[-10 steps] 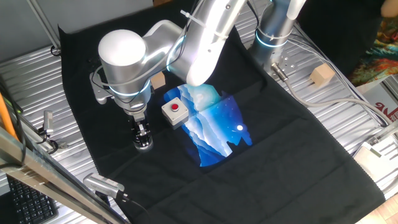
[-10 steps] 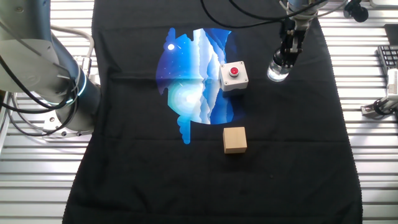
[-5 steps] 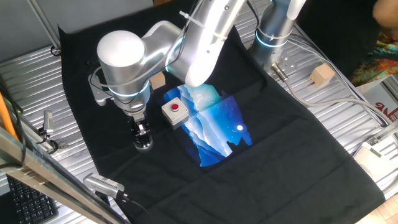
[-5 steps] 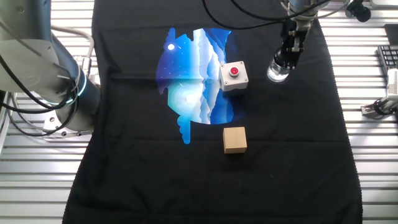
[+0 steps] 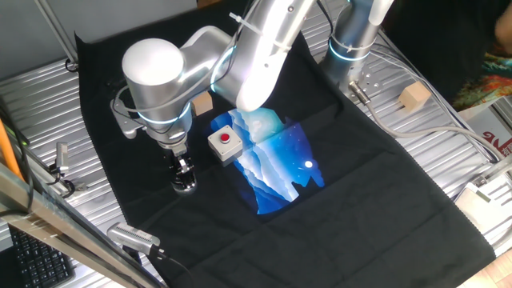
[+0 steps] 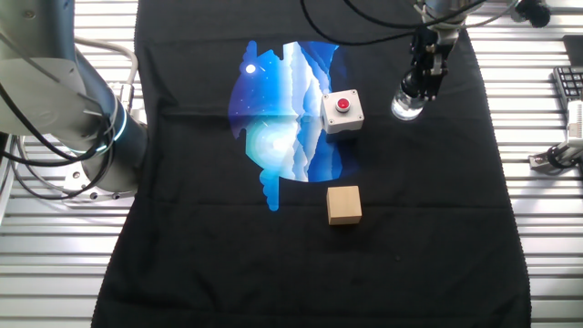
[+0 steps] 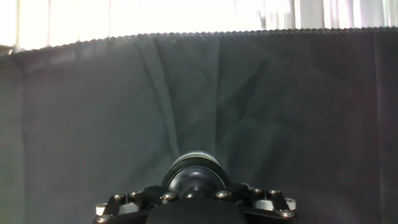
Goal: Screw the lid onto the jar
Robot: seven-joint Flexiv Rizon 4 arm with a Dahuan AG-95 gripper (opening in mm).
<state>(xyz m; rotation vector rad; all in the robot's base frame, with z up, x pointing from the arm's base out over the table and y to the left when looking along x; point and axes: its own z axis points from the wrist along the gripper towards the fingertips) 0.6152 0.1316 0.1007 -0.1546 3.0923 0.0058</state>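
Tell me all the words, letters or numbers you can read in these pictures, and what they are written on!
Red letters on a white sheet at the right edge of one fixed view: cut off and too blurred to read.
White box with a red button: no writing that can be made out.
Wooden cube, jar, lid and gripper: no writing shows.
Nothing else can be read.

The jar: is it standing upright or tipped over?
Upright: the jar stands on the black cloth directly under the gripper.
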